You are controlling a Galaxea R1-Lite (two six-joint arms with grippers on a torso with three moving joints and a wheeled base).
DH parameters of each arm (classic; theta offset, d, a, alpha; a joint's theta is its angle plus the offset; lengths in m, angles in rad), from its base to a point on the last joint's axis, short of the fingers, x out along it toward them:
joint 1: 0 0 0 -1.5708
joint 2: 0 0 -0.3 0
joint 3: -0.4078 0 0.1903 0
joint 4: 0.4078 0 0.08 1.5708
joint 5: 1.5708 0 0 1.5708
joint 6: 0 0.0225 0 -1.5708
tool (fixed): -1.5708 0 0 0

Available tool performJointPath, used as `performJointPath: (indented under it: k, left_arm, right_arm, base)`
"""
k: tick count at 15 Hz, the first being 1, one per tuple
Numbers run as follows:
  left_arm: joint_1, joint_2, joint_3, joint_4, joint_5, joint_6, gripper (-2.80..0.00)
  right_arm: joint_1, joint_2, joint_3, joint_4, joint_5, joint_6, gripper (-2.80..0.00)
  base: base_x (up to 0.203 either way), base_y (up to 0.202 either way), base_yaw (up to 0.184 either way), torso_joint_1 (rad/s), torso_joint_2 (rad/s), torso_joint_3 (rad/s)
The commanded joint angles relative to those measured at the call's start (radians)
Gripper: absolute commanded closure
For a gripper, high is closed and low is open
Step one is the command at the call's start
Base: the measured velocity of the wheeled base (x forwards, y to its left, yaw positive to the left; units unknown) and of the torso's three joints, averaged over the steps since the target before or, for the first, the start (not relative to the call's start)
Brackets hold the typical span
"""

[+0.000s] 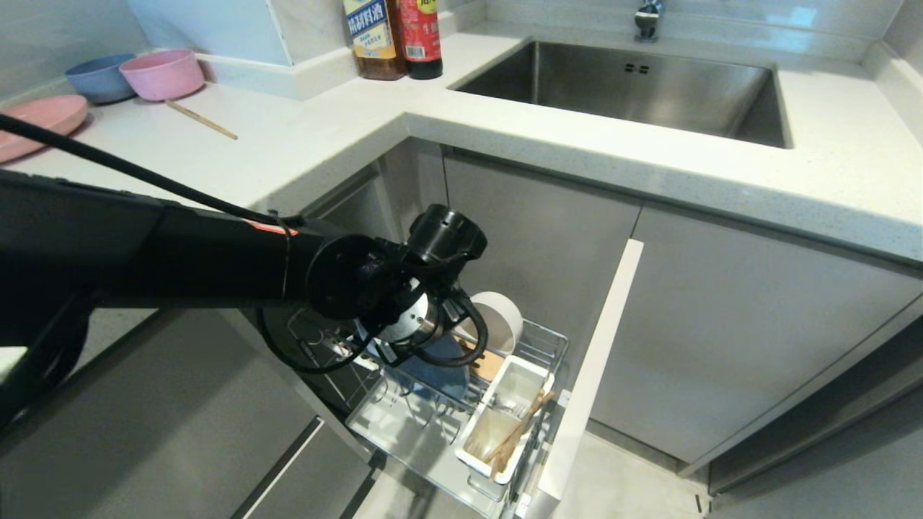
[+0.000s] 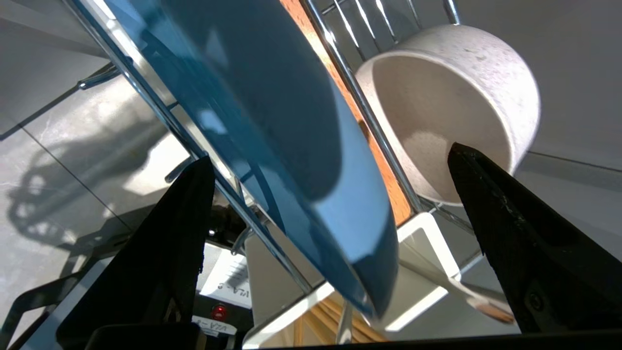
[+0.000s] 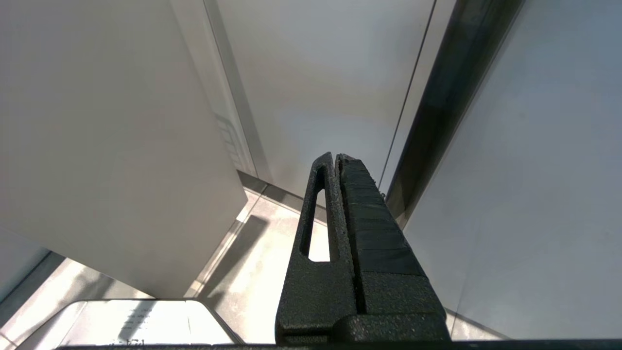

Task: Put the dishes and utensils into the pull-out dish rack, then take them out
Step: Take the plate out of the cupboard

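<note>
Left pincer [image 2: 330,160] spread wide at centre frame, straddling blue plate [image 2: 272,126] without gripping. Plate upright in pull-out dish rack [image 1: 548,346], cream bowl [image 1: 501,317] just behind. Chopsticks [image 1: 515,432] in utensil cup [image 1: 526,371], lower centre. Right pincer [image 3: 335,160] closed, empty.

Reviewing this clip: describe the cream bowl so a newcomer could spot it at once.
Below the counter corner left of the sink, the pull-out dish rack stands open. At its back end, behind the blue plate standing on edge, the bowl lies tipped on its side. It is the only deep, speckled cream-white dish there; the left gripper is open around the plate's rim.
</note>
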Motion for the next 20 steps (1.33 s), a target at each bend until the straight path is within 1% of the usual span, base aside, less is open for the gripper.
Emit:
performJointPath:
  k: [1,4,5,7,18,19,20]
  left_arm:
    - [0.006,0.022,-0.007,0.002,0.005,-0.005,-2.8]
    - [0.008,0.041,-0.019,0.003,0.032,-0.002,-2.8]
    - [0.007,0.043,-0.023,0.004,0.041,-0.002,0.0]
    - [0.007,0.044,-0.028,0.004,0.045,0.01,0.0]
    - [-0.003,0.038,-0.053,0.002,0.048,0.009,0.0]
    - [-0.011,0.015,-0.062,0.003,0.052,0.009,0.0]
    - [-0.022,0.0,-0.076,0.004,0.071,0.009,0.0]
  right_arm:
    - [0.0,0.0,0.002,0.0,0.0,0.0,0.0]
    - [0.0,0.0,0.002,0.0,0.0,0.0,0.0]
    - [0.0,0.0,0.001,0.0,0.0,0.0,0.0]
    - [0.0,0.0,0.002,0.0,0.0,0.0,0.0]
    - [0.0,0.0,0.001,0.0,0.0,0.0,0.0]
    - [0.0,0.0,0.002,0.0,0.0,0.0,0.0]
    - [0.0,0.0,0.002,0.0,0.0,0.0,0.0]
  base:
    - [0.0,0.0,0.0,0.0,0.0,0.0]
    - [0.0,0.0,0.0,0.0,0.0,0.0]
    - [0.0,0.0,0.0,0.0,0.0,0.0]
    - [0.0,0.0,0.0,0.0,0.0,0.0]
    - [0.0,0.0,0.0,0.0,0.0,0.0]
    - [0.0,0.0,0.0,0.0,0.0,0.0]
    - [0.0,0.0,0.0,0.0,0.0,0.0]
